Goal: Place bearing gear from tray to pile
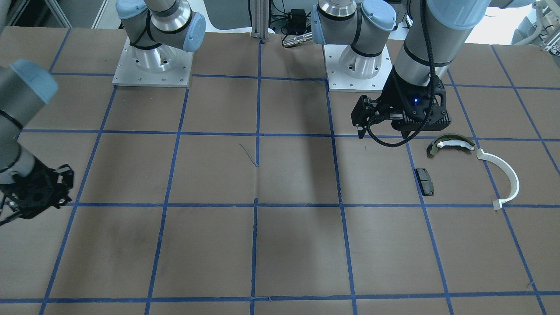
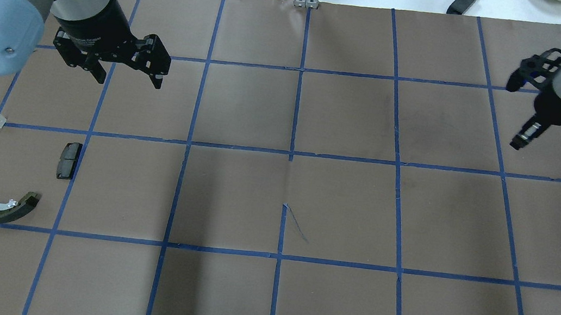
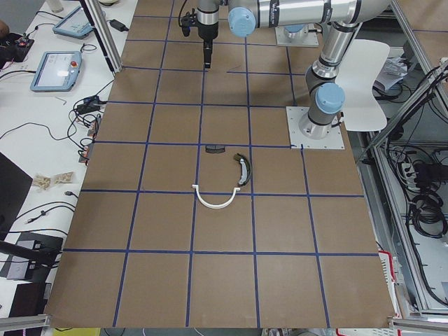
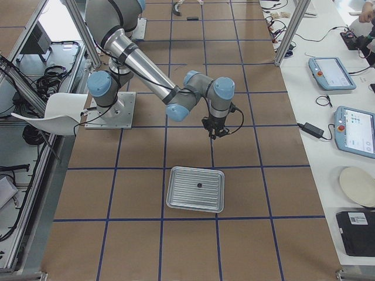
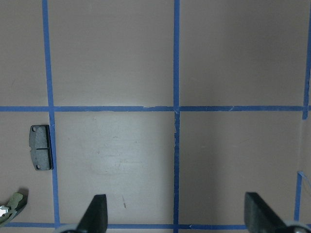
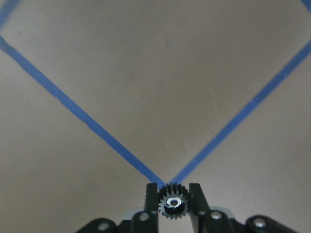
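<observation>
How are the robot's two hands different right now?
The left gripper is open wide and holds nothing; the right gripper is shut on a small black gear. The left gripper hangs near the black pad; the right gripper hangs far from it. Both are black, two-fingered, above the table.

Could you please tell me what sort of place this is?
Most likely a robotics lab: two arms bolted to a table gridded with blue tape, and teach pendants on the side bench.
</observation>
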Robot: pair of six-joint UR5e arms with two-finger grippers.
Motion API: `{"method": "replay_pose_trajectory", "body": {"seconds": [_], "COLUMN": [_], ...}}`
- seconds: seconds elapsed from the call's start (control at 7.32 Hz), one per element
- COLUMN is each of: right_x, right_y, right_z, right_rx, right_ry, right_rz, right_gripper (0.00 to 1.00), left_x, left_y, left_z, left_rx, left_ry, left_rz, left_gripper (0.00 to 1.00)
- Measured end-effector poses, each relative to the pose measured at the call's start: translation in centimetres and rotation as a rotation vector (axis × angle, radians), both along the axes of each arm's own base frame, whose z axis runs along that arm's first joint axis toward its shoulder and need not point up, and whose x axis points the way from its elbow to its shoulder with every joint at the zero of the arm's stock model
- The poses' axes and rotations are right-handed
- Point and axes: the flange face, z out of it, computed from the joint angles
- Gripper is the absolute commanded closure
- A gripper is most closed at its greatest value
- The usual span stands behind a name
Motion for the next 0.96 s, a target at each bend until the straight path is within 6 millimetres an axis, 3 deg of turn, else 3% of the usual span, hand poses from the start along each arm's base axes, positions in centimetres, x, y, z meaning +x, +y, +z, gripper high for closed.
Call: {"method": "replay_pose_trajectory", "body": {"seconds": [0.27, 0.55, 0.68, 0.96], "right_x": [13.8, 26.4, 31.7, 38.8], "right_y": [0.0, 3.1, 5.3, 9.3], "right_z": [0.9, 1.0, 0.7, -0.7], "right_rx": [-0.039, -0.053, -0.032, 0.035], "right_ry": [-0.006, -0.047, -0.095, -0.137], "right_rz": [-0.155, -0.352, -0.454, -0.587], "right_gripper": [1.00, 1.00, 1.00, 1.00], "left_x": [0.0, 0.0, 0.0, -0.1], "left_y": [0.0, 0.0, 0.0, 0.2], "left_z": [0.0, 0.0, 0.0, 0.2], "left_rx": [0.000, 0.000, -0.001, -0.002], "left_ry": [-0.001, -0.001, -0.001, -0.001], "left_rz": [-0.001, -0.001, -0.001, -0.002], "left_gripper": [0.00, 0.00, 0.00, 0.00]}}
